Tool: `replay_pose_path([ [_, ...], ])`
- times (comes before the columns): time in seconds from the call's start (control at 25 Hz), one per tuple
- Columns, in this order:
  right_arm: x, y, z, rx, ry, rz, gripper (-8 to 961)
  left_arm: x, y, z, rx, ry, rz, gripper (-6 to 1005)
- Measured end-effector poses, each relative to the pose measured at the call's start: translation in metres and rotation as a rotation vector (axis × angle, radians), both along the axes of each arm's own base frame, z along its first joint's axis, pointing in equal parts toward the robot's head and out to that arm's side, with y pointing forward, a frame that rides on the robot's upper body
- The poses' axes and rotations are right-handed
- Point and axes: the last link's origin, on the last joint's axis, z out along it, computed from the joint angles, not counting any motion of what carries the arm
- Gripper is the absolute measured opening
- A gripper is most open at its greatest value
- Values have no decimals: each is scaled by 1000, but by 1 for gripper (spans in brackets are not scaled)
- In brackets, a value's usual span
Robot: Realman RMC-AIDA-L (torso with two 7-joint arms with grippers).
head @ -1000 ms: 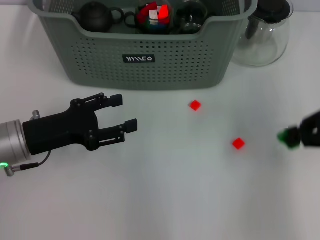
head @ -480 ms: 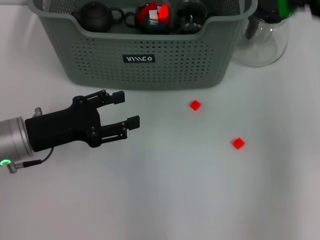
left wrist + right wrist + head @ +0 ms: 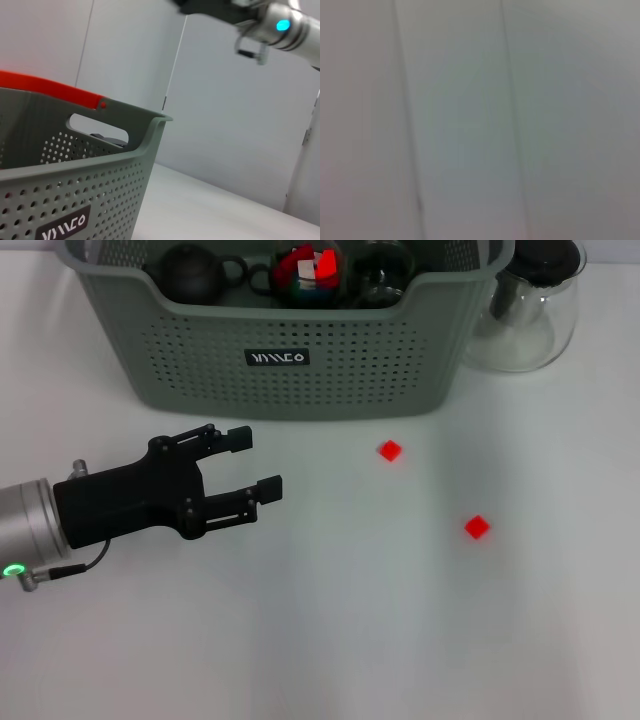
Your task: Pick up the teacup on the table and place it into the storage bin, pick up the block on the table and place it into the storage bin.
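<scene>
On the white counter [image 3: 330, 640], nearest the robot, the left hand [image 3: 255, 465] hovered low with its two black fingers spread apart and nothing between them, pointing toward the right and slightly away. Its silver wrist ran off the near-left edge of the head view, so the rest of the arm was cut off. Right of it, well apart, lay two small red blocks: the nearer block [image 3: 477, 527] to the right, and the farther block [image 3: 390, 451] closer to the bin's front wall. Both sat as small diamonds, corners pointing toward and away from the robot; they looked roughly square, so no long axis could be made out.

Beyond them stood the storage bin [image 3: 290, 360], its long side running left to right, the black label facing the robot. Its far rim was cropped by the top of the head view. Inside, partly hidden by the front wall, sat a dark teapot [image 3: 193, 273], a red and white object [image 3: 310, 268] in what seemed a clear vessel, and a glass piece [image 3: 381, 270] hard to identify. Just right of the bin stood a clear glass jug [image 3: 525, 305], its top cut off.

The left wrist view showed the bin's corner [image 3: 150, 125] and another arm [image 3: 270, 22] high beyond it. The right hand did not show; its wrist view was a pale blur with two dark seams.
</scene>
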Motion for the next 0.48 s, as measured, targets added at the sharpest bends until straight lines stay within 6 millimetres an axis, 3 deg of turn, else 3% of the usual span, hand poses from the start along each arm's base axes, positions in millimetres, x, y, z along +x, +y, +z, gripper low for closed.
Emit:
replay_pose_path([
  [0.28, -25, 56, -50, -16, -200, -115, 158, 0, -2, -2, -3, -6, 1, 784],
  [0.48, -42, 74, -82, -68, -332, -136, 164, 0, -2, -5, -1, -7, 3, 784],
])
